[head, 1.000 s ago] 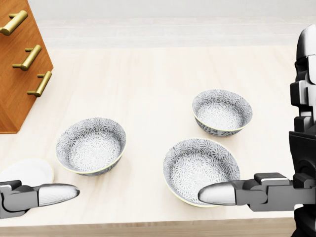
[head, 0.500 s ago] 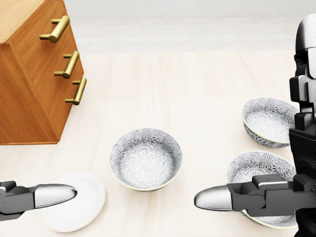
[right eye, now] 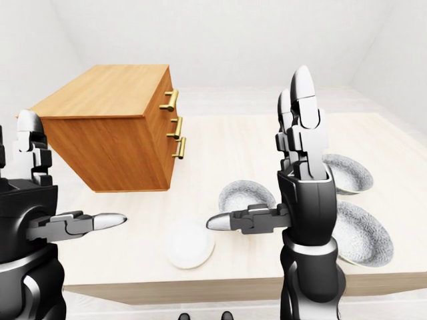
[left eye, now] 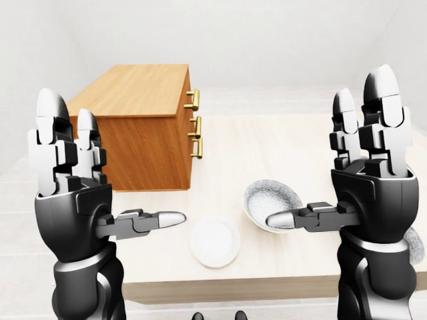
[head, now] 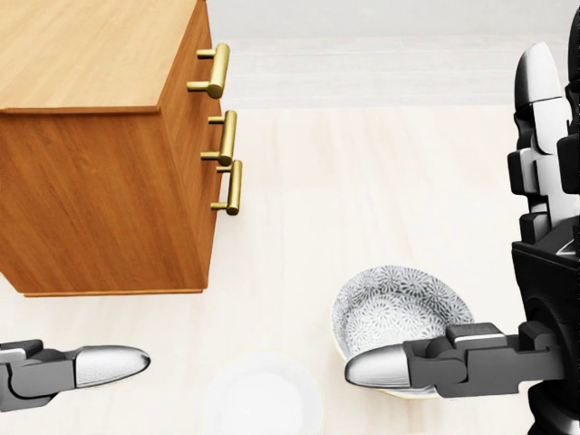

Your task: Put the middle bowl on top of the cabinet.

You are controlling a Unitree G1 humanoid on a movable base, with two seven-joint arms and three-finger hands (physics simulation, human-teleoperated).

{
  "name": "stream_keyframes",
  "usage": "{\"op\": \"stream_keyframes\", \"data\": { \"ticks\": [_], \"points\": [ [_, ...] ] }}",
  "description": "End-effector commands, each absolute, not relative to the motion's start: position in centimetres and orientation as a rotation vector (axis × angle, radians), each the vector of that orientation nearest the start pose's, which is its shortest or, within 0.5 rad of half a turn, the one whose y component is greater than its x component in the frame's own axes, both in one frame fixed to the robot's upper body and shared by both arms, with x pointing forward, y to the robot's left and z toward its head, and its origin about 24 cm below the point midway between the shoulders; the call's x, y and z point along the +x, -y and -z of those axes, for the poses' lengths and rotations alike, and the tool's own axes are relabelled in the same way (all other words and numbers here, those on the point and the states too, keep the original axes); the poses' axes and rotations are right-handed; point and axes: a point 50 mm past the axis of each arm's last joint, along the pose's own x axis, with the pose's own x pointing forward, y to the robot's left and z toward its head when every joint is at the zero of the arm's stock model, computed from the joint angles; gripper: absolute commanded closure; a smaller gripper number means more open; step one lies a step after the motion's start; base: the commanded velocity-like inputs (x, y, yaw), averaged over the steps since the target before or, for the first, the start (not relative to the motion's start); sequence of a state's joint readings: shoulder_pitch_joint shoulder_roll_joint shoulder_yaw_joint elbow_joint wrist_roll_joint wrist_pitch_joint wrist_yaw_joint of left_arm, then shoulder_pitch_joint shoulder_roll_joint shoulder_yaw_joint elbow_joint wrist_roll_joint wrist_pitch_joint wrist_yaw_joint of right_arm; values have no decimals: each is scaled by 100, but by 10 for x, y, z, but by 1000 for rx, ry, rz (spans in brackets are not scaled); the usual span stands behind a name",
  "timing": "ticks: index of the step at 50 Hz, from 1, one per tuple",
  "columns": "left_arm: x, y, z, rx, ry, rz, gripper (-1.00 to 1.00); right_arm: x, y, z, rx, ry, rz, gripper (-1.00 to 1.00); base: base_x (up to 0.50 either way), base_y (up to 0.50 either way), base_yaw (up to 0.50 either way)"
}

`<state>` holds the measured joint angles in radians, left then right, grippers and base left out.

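Note:
Three grey patterned bowls stand on the pale table. The right-eye view shows the left one, a lower right one and an upper right one. Only the left bowl shows in the head view, partly behind my right thumb. The wooden cabinet with brass handles stands at the upper left, its flat top bare. My left hand and right hand are raised above the table's near edge, fingers up, thumbs pointing inward, both open and holding nothing.
A small white plate lies near the table's lower edge, between the hands and just left of the nearest bowl. The table's near edge runs across the bottom of the eye views. Pale walls surround the table.
The whole head view has swung left: the cabinet has slid in from the left to fill the upper left, and two bowls have slipped out on the right. Both hands stay open.

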<state>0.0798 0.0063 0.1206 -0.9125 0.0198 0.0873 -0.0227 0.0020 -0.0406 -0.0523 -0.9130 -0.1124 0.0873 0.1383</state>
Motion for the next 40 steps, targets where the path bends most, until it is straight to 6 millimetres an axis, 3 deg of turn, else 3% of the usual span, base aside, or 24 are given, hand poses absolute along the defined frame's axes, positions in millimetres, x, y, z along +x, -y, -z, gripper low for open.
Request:
{"op": "stream_keyframes", "data": {
  "ticks": [1, 21, 40],
  "points": [
    [173, -172, -210, 91, 734, -114, -100, 179, 151, -225, -238, 809, -48, -100, 19, 50, 0],
    [174, -172, -205, 86, 708, -118, -100, 181, 153, -218, -236, 767, -32, -100, 19, 50, 0],
    [177, -172, -200, 87, 676, -114, -100, 181, 154, -215, -206, 753, -47, -100, 4, -6, 0]
  ]
}}
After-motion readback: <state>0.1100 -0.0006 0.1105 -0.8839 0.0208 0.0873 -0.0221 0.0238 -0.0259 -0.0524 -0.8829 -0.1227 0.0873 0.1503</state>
